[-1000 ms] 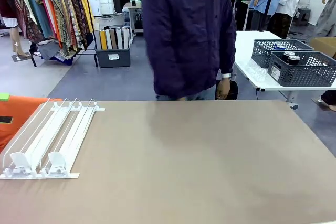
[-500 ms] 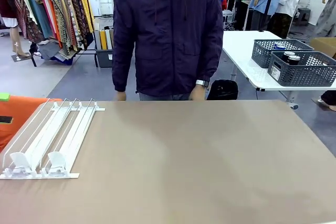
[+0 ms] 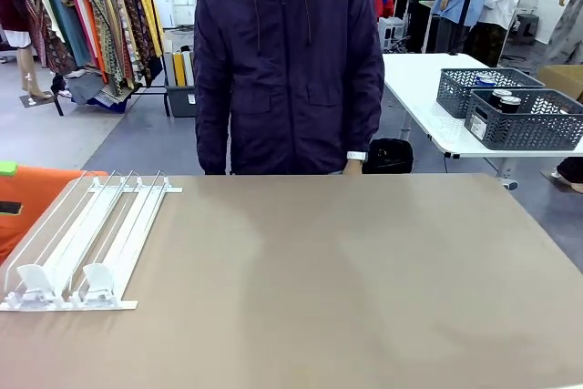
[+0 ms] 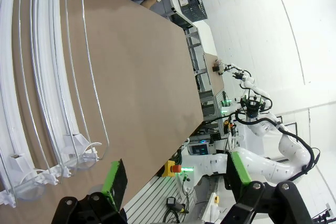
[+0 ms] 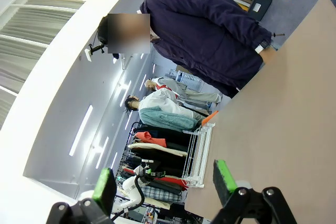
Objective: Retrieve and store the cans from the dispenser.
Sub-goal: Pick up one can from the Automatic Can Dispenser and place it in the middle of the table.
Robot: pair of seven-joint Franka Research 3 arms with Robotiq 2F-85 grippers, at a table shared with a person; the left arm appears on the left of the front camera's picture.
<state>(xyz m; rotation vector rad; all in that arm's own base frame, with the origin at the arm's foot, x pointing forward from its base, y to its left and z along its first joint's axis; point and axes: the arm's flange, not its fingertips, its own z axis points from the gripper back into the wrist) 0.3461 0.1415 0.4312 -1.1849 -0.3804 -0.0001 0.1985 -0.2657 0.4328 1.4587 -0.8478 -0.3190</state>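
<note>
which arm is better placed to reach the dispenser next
Probably the left. The dispenser sits at the table's left edge, and the left gripper hangs open just beside its low end. The right gripper, also open, looks farther away.

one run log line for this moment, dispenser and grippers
dispenser: no cans in lanes | left gripper: open, holding nothing | right gripper: open, holding nothing | person: standing at far edge

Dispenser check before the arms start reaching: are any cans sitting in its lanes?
No: the dispenser lanes stand bare in the front view, white pushers at the near end.
</note>
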